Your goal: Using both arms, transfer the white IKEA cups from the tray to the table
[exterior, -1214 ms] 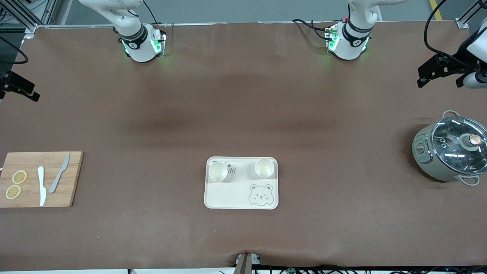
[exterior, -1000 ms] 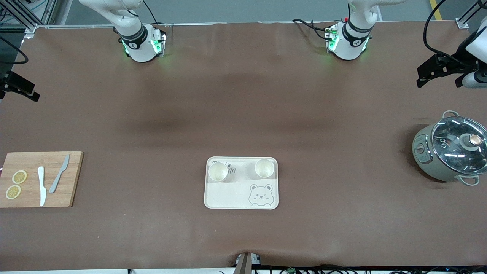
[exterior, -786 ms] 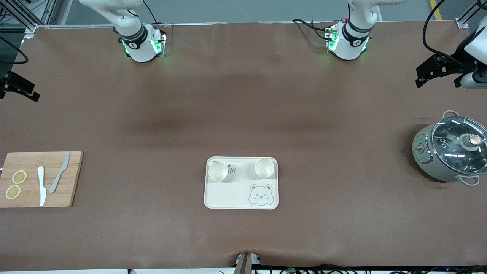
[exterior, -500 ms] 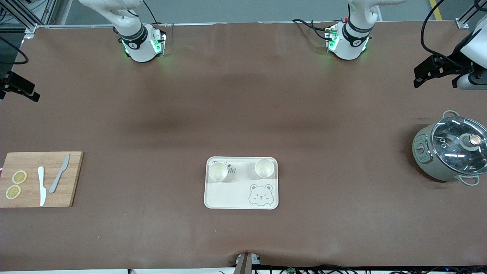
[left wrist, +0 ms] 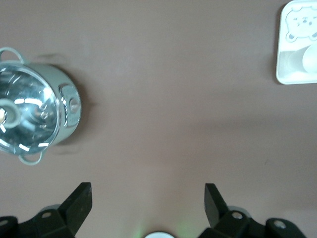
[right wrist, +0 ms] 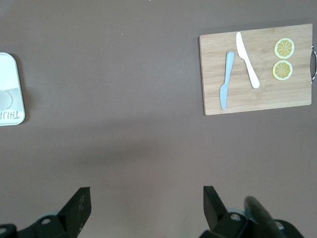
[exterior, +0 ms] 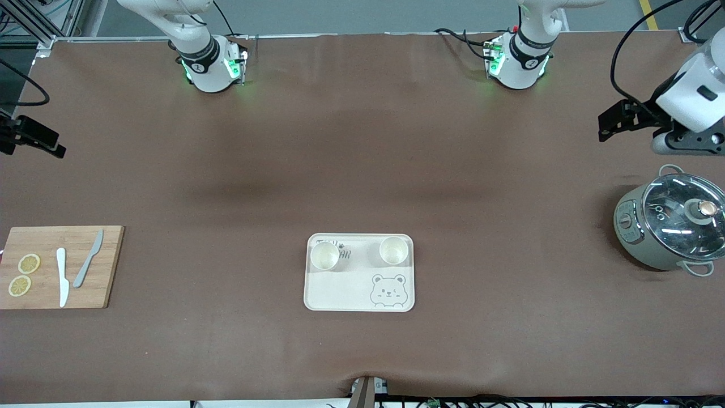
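Cream-white and small, the two round handleless cups stand upright on the cream rectangular tray with a bear picture [exterior: 340, 292], in the middle of the table and near the front camera. One white cup [exterior: 324, 255] sits at the tray corner toward the right arm's end of the table. The other white cup [exterior: 393, 250] sits at the tray corner toward the left arm's end. The two cups are apart, both on the part of the tray farther from the front camera, and the bear is drawn nearer to the camera than they are.

No gripper touches a cup. The left gripper [left wrist: 147, 206] hangs up in the air over bare brown table, near the round grey pot with a shiny glass lid [exterior: 671, 228]. Its two black fingers [left wrist: 79, 198] are spread wide with nothing between them. The right gripper [right wrist: 146, 206] hangs over bare table at the other end. Its fingers are spread wide too, and hold nothing.

A flat wooden cutting board [exterior: 105, 266] lies at the right arm's end of the table. On it lie a white plastic knife [exterior: 62, 276], a grey plastic knife [exterior: 88, 259] and two yellow lemon slices [exterior: 24, 274].
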Controlling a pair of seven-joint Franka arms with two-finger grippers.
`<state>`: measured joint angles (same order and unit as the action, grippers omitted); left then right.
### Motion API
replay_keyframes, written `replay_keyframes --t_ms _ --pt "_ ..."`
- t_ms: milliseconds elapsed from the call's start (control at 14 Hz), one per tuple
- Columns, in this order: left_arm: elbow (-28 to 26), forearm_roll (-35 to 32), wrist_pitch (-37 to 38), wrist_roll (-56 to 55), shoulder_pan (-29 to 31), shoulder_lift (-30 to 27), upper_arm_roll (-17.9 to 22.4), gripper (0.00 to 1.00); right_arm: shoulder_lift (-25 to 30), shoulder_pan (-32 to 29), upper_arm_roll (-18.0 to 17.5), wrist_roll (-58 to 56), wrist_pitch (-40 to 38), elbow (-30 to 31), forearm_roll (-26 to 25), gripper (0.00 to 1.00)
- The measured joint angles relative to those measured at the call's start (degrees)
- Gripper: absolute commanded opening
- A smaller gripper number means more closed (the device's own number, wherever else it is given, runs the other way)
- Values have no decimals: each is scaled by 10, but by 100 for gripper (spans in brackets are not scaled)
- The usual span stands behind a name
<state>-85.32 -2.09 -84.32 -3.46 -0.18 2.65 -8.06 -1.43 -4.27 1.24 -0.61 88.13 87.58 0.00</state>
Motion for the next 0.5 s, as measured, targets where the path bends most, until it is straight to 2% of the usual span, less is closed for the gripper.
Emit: replay_keyframes --t_ms 500 --pt "0 19 -30 -3 -7 56 -8 100 -42 11 -2 -1 33 0 0 100"
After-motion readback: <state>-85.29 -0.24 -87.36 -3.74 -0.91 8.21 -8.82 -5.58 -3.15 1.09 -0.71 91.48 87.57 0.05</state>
